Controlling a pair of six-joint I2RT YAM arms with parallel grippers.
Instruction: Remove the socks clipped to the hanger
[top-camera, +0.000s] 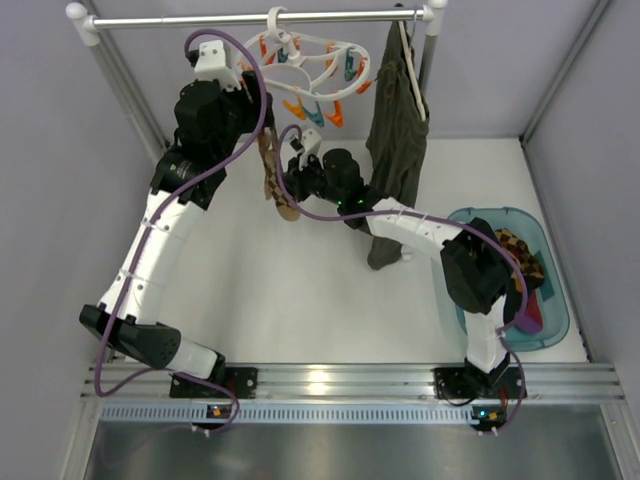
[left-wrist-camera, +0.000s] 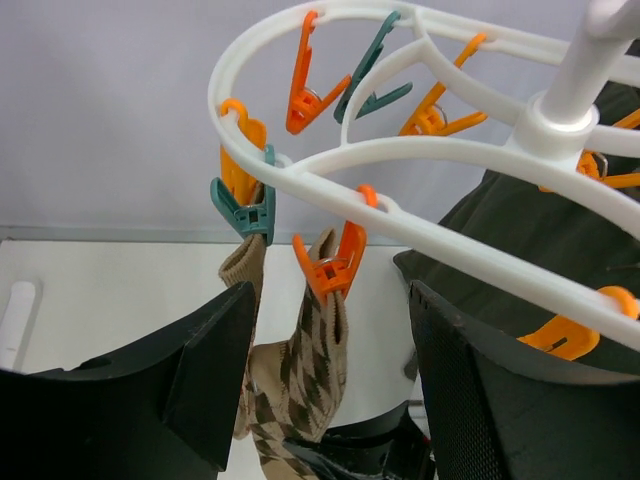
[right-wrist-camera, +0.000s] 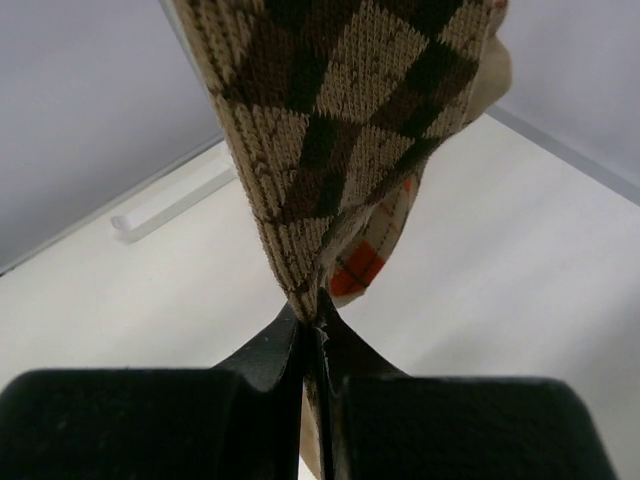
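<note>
Pale grey walls close in a white table (top-camera: 300, 290), and a metal rail (top-camera: 200, 20) runs across the back. From that rail hangs a white plastic double-oval peg hanger (left-wrist-camera: 555, 125) with orange and teal clips, just beside a long olive-green garment (top-camera: 398, 130). A brown and tan argyle sock (top-camera: 275, 185) dangles from the hanger's near left side, pinched at its top by an orange clip (left-wrist-camera: 335, 265). A teal clip (left-wrist-camera: 245, 210) just beside it grips a second tan sock (left-wrist-camera: 243, 270). The left gripper (left-wrist-camera: 330, 310) is raised to the hanger, its black fingers (left-wrist-camera: 200, 370) apart on either side of the orange clip and the sock below it (no contact with either shows in the wrist view). The right gripper (right-wrist-camera: 315, 325) is lower, its jaws pressed together on the argyle sock's side edge, above the toe. At the table's right, a translucent teal plastic tub (top-camera: 555, 310) holds several loose socks (top-camera: 515, 248), a checked one on top
</note>
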